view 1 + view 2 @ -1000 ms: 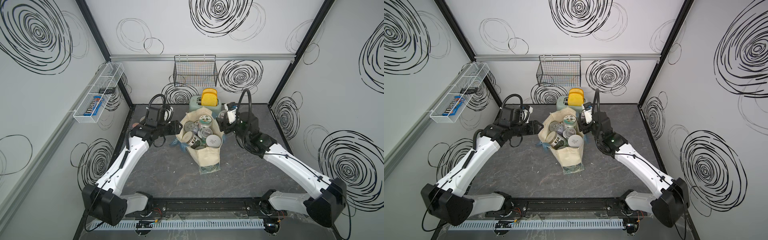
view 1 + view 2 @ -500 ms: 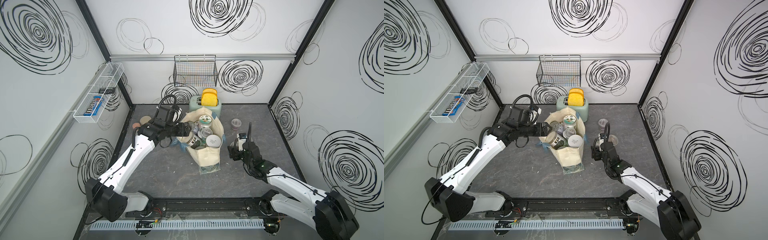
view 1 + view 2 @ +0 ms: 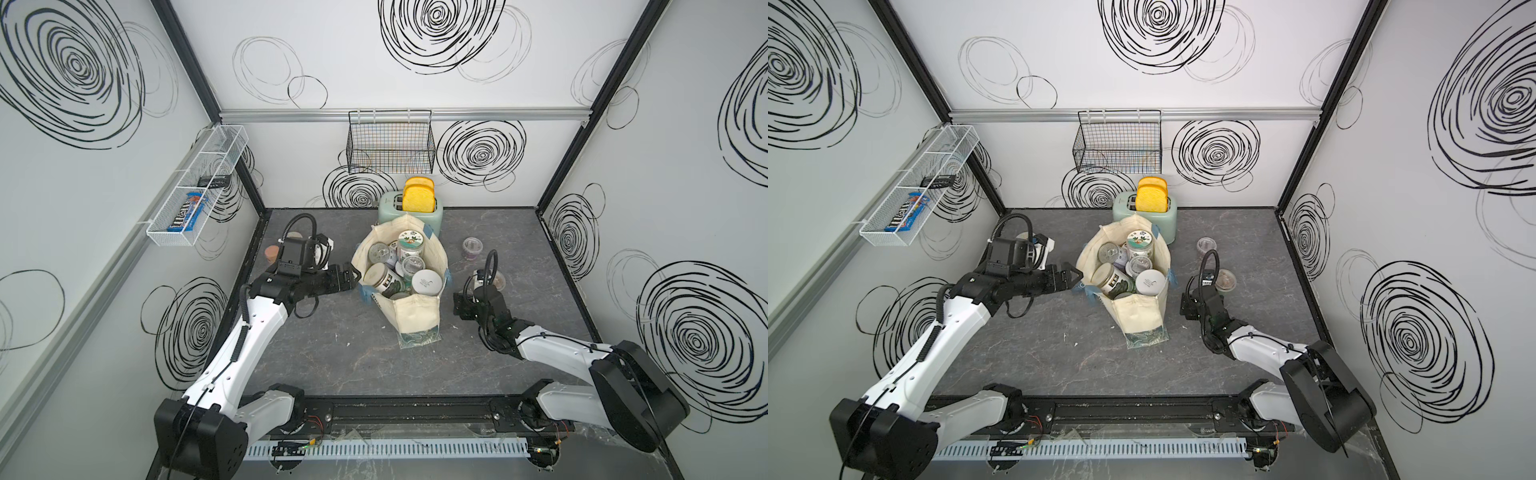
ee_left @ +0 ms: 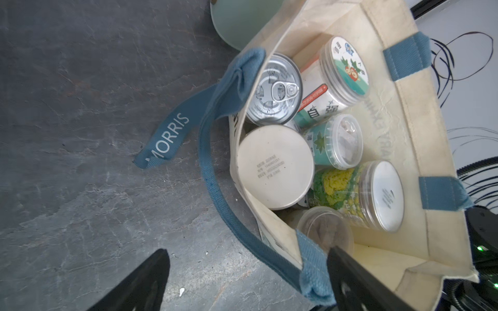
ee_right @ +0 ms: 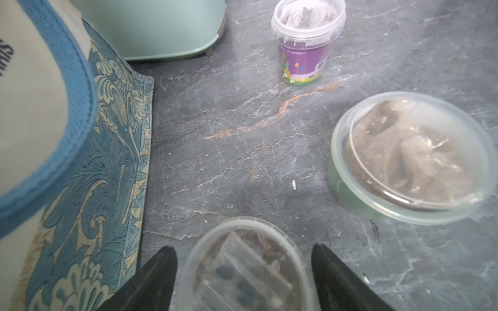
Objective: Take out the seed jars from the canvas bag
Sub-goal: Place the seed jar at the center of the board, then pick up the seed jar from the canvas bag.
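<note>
A cream canvas bag with blue strap handles [image 3: 415,320] is being seen standing on the grey marbled bench [image 3: 332,353], small clear seed jars [image 3: 409,245] being carried inside it. The left tool [image 4: 248,251] is being held wide open beside the bag's rim. The right tool [image 5: 242,247] is being held open around a clear-lidded round tub [image 5: 242,280] on the bench beside the bag, its sides untouched.

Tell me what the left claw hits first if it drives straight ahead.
The left claw would likely meet the canvas bag's near wall by its blue strap, before any of the seed jars; height against the rim is unclear.
</note>
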You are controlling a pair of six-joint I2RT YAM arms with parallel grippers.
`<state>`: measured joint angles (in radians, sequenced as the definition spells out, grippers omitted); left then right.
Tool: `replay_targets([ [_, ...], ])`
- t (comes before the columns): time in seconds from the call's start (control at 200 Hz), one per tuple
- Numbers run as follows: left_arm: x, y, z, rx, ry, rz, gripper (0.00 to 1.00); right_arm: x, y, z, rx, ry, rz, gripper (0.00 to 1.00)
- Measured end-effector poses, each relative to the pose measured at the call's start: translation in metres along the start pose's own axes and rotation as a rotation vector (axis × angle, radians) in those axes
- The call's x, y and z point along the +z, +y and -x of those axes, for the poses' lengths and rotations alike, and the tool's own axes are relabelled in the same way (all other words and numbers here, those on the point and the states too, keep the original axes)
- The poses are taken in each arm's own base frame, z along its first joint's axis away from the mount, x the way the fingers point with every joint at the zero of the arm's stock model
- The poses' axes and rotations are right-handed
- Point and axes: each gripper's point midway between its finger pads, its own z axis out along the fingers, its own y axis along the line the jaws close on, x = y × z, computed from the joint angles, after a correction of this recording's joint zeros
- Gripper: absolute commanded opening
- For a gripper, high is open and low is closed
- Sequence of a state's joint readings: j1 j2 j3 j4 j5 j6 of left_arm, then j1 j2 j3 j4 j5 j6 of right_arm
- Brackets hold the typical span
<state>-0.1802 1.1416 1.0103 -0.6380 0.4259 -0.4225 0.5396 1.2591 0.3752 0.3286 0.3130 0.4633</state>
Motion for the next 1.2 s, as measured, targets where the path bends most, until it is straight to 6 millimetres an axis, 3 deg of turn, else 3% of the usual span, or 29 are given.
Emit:
replay_targets([
  [0.175, 0.007, -0.011, -0.008, -0.032, 0.032, -0.081, 0.96, 0.000, -0.005, -0.007, 0.014, 0.000, -0.008, 0.92],
  [0.28, 0.008, -0.017, -0.006, -0.031, 0.026, -0.110, 1.00, -0.003, -0.006, -0.007, 0.014, 0.014, -0.015, 1.00],
  [0.32, 0.009, -0.018, -0.007, -0.033, 0.028, -0.116, 0.97, -0.006, -0.006, -0.004, 0.014, 0.020, -0.017, 0.98],
  [0.4, 0.013, -0.016, -0.011, -0.046, 0.040, -0.123, 0.86, -0.014, 0.000, 0.015, 0.022, 0.016, -0.009, 0.97],
  [0.505, 0.019, -0.013, -0.019, -0.062, 0.062, -0.126, 0.76, -0.034, 0.018, 0.063, 0.033, -0.042, 0.043, 0.98],
  [0.605, 0.022, -0.014, -0.023, -0.072, 0.073, -0.136, 0.61, -0.065, 0.043, 0.108, 0.017, -0.110, 0.153, 1.00],
  [0.775, 0.023, -0.024, -0.021, -0.062, 0.067, -0.172, 0.28, -0.117, 0.090, 0.167, -0.050, -0.133, 0.350, 0.91],
  [0.86, 0.026, -0.027, -0.021, -0.055, 0.069, -0.181, 0.16, -0.143, 0.124, 0.195, -0.099, -0.143, 0.458, 0.85],
  [0.966, 0.029, -0.028, -0.022, -0.054, 0.078, -0.179, 0.07, -0.166, 0.178, 0.215, -0.189, -0.132, 0.577, 0.78],
  [1.091, 0.030, -0.029, -0.022, -0.049, 0.078, -0.177, 0.00, -0.159, 0.227, 0.206, -0.282, -0.066, 0.639, 0.70],
  [1.196, 0.029, -0.032, -0.021, -0.039, 0.076, -0.173, 0.00, -0.120, 0.242, 0.189, -0.330, 0.043, 0.582, 0.69],
])
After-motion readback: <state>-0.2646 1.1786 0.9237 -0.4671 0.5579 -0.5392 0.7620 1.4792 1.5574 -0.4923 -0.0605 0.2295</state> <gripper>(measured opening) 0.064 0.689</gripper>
